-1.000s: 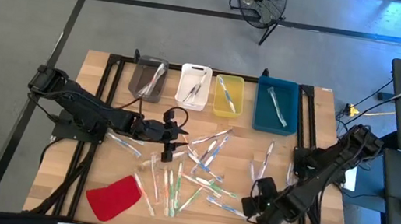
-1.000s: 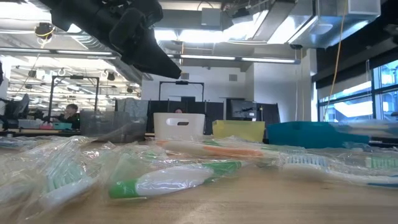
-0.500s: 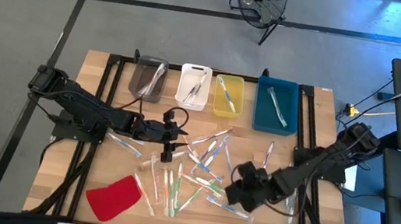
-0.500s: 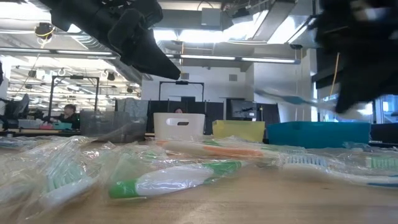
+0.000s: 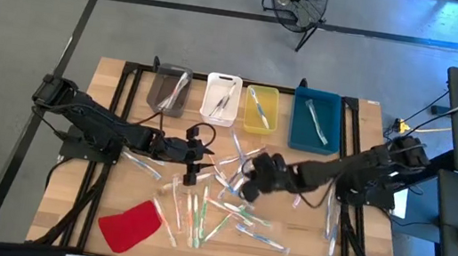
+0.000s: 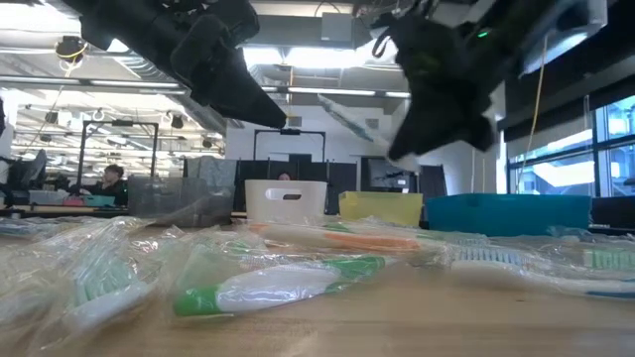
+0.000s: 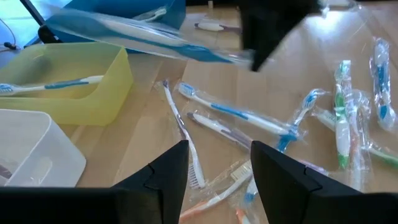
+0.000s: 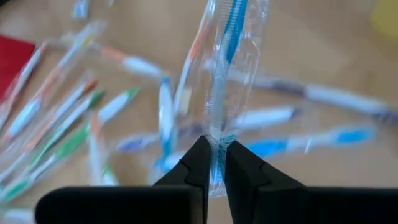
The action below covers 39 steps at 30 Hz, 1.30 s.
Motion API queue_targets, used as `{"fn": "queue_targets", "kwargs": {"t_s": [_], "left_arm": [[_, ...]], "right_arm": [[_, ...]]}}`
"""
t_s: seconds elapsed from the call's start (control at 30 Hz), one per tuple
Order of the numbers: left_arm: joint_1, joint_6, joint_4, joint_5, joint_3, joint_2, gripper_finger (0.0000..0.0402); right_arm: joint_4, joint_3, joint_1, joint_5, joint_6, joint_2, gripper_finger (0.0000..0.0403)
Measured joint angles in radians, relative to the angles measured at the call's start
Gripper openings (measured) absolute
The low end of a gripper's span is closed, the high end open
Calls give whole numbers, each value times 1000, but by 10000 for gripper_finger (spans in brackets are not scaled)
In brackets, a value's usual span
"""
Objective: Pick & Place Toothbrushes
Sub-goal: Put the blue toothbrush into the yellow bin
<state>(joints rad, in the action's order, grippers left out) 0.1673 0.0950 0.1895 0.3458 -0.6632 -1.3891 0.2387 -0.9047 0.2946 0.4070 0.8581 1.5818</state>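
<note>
Several wrapped toothbrushes (image 5: 232, 202) lie scattered flat on the middle of the wooden table. My right gripper (image 5: 249, 174) hovers over this pile, shut on one blue toothbrush in a clear wrapper (image 8: 231, 37), which also shows in the left wrist view (image 7: 137, 37) and the low view (image 6: 347, 117). My left gripper (image 5: 200, 155) is open and empty at the pile's left side, above the table (image 7: 219, 168). Each of the bins along the far edge has a toothbrush or two lying inside. My right gripper pinches the wrapped blue toothbrush between its two fingers at one end of the wrapper (image 8: 214, 144). The fingers come from the table's right, and the toothbrush sticks out crosswise to them, toward the far edge and a little left. It is lifted clear of the table, tilted with its free end higher.
Grey (image 5: 169, 88), white (image 5: 221, 98), yellow (image 5: 260, 108) and blue (image 5: 315, 120) bins stand in a row at the far edge. A flat red piece (image 5: 130, 225) lies near the near left corner. Bare wood shows on the table's right part (image 5: 357, 236).
My right gripper has swept from the near right part of the table toward the left and the far edge, to above the middle of the pile. It carries the wrapped blue toothbrush, lifted clear. My left arm has kept still.
</note>
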Motion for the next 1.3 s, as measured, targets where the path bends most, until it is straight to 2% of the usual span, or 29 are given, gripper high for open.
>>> {"fn": "queue_targets", "kwargs": {"t_s": [0.63, 1.03, 1.3], "left_arm": [[0, 7, -37, 0, 0, 0, 168], [0, 7, -62, 0, 0, 0, 168], [0, 7, -62, 0, 0, 0, 168]], "right_arm": [[-203, 0, -338, -4, -446, 0, 34], [-209, 0, -512, -4, -594, 0, 34], [-182, 0, -604, -5, -608, 1, 34]]}}
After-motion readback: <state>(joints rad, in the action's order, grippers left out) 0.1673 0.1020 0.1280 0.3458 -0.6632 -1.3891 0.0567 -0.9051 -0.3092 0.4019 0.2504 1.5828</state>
